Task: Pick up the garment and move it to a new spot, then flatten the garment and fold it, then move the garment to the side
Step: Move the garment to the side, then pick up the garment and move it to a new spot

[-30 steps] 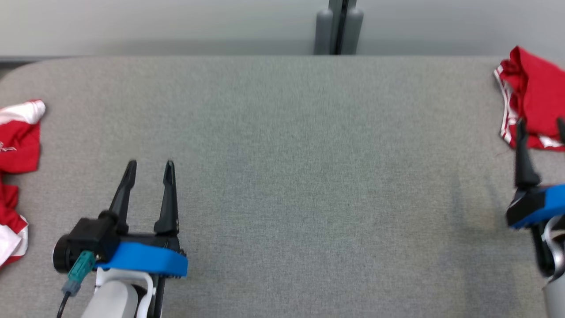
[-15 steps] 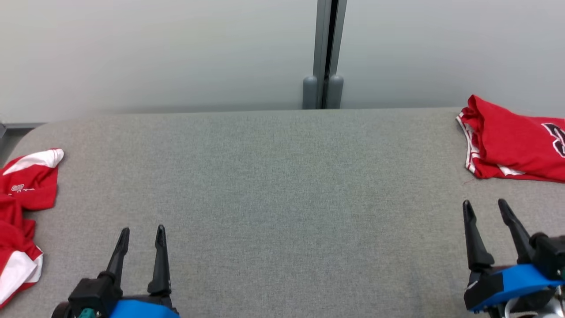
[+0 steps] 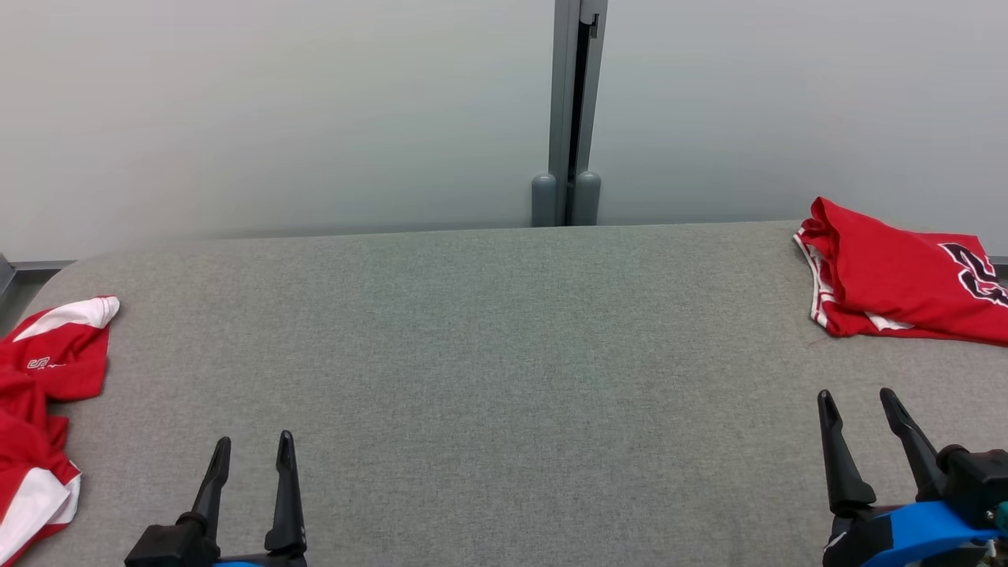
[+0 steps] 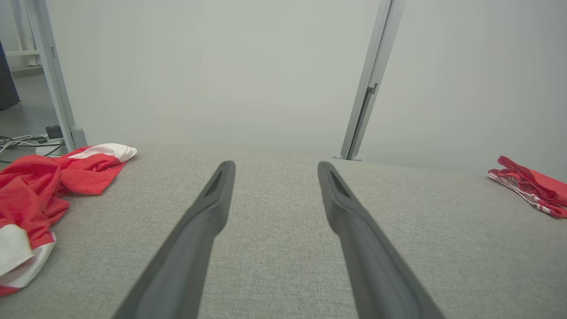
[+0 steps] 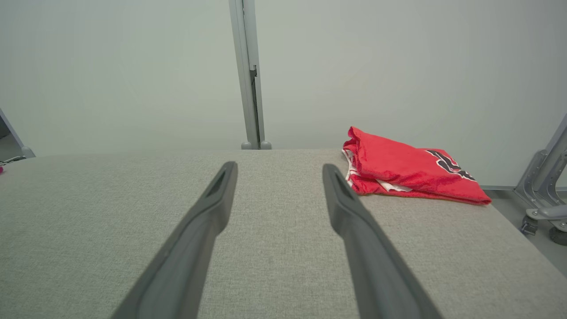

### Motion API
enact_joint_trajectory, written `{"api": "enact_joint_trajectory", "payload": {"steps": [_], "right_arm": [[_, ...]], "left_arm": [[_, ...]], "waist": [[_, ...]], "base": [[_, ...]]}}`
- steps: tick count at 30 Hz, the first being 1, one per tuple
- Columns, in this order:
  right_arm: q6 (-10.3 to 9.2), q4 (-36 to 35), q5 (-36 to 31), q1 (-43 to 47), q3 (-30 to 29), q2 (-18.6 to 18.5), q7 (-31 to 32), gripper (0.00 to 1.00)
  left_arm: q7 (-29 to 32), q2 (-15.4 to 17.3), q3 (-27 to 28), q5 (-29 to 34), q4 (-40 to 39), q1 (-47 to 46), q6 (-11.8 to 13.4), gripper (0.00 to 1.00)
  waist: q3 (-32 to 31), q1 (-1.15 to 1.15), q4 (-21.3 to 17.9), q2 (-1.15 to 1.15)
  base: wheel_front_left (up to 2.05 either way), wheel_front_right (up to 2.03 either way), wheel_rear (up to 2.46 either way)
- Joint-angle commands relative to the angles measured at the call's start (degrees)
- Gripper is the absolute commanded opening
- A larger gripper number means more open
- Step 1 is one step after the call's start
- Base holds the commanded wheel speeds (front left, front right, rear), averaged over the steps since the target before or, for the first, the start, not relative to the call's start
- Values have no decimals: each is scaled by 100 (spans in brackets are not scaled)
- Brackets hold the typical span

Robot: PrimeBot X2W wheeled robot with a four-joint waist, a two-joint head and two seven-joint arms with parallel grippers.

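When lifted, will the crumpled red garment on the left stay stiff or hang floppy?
Probably floppy: the crumpled red garment lies in soft bunched folds. Likely light, since the thin cloth lies low on the table.

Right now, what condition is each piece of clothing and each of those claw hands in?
Red garment on the right: folded, lying on the table.
Red and white garment on the left: crumpled, unfolded.
Left gripper: open, holding nothing.
Right gripper: open, holding nothing.
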Motion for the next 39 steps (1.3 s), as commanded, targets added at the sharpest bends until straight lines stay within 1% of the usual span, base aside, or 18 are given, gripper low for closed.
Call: {"api": "enact_joint_trajectory", "payload": {"steps": [1,10,15,20,21,22,28,34,39], "right_arm": [[2,-43,74,94,3,14,16,100],[3,35,110,128,-1,16,-37,100],[3,112,169,150,42,14,-75,100],[2,261,153,176,113,12,-100,100],[3,280,134,169,117,13,-145,100],[2,333,139,145,180,12,-190,100],[3,518,159,70,355,11,-241,100],[3,675,180,14,460,10,-289,100],[2,701,147,-25,504,8,-305,100]], "left_arm": [[-24,-13,21,-13,-20,64,30,100],[-8,-11,-54,-39,9,-3,6,100],[61,23,-67,-37,-35,-42,40,100],[221,98,-134,16,-95,-73,52,100],[253,109,-167,37,-113,-61,58,100],[302,160,-198,90,-152,-28,97,100],[423,211,-213,100,-260,59,177,100],[454,263,-131,4,-292,147,200,100],[408,285,-67,-51,-346,174,248,100]], "waist": [[-11,0,-28,0],[-8,0,26,0],[17,0,237,0],[35,0,669,0],[38,0,780,0],[42,0,995,0],[54,0,1653,0],[93,0,2191,0],[126,0,2546,0]], "base": [[0,0,0],[0,0,0],[0,0,0],[0,0,0],[0,0,0],[0,0,0],[0,0,0],[0,0,0],[0,0,0]]}}
